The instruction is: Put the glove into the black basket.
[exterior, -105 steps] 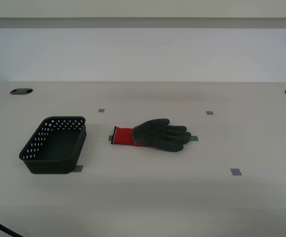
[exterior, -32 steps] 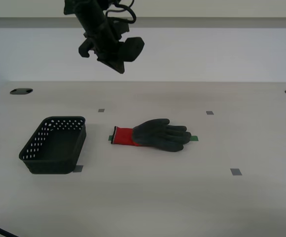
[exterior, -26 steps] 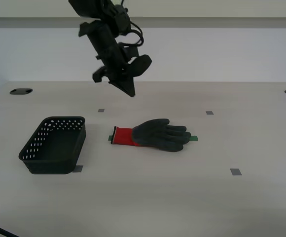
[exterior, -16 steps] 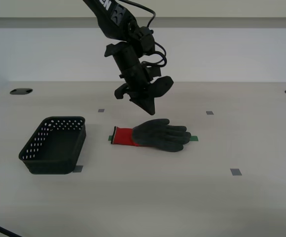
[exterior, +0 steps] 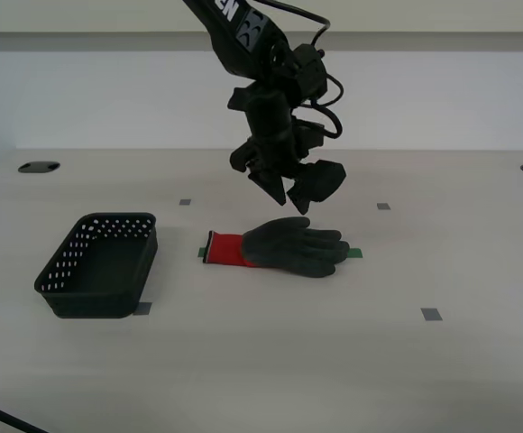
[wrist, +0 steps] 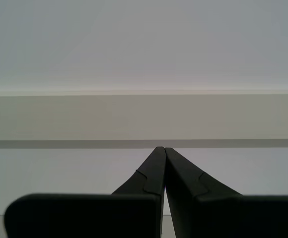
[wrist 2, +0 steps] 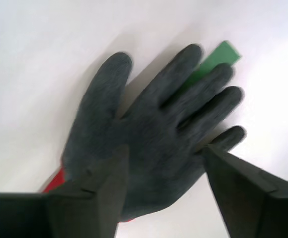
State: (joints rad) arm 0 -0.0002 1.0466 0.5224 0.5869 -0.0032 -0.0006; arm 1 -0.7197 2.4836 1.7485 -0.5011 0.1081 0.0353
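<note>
Your second tool [exterior: 290,190] hangs just above the glove [exterior: 284,246] with its jaws spread wide and nothing between them, lined up over the dark palm so both fingers can drop either side of it. The glove lies flat on the bench [exterior: 352,361], red cuff pointing toward the black basket [exterior: 99,264], fingertips resting over a green tape mark [wrist 2: 214,58]. The basket stands near the glove toward the exterior view's left, its mouth open upward, so the carry looks short. Your first tool [wrist: 163,151] is pinched closed on nothing, pointing at a blank wall, apparently parked clear of the work.
</note>
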